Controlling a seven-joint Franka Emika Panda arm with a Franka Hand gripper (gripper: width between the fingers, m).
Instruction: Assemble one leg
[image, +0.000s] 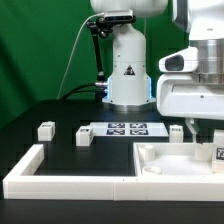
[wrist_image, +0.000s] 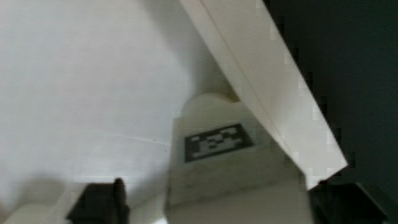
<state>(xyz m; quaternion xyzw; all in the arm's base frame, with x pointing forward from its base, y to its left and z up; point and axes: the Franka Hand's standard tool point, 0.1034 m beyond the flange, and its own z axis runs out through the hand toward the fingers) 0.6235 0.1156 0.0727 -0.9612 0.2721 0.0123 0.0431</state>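
On the exterior view's left, far from the fingers, one leg sits alone on the dark surface, a small stubby white block. A second leg stands a little closer in, just beside the near end of the marker board, which lies flat in front of the arm's white base. Along the front edge runs the long white border wall, its short arm turning back toward the first leg. A third leg stands past the marker board, near the gripper — the fingers hang just beside it, over the far rim of the large white tray-like part. At the exterior view's right edge a tagged white piece shows partly cut off; whether it rests in the tray cannot be told.

In the wrist view the two dark fingers stand well apart, wide. Between and beyond them lies a white block with a black-and-white square tag — it looks like a leg, resting on the pale floor of the tray-like part and touching its raised rim. The rim runs diagonally, with the dark surface beyond it. The fingers do not touch the block.
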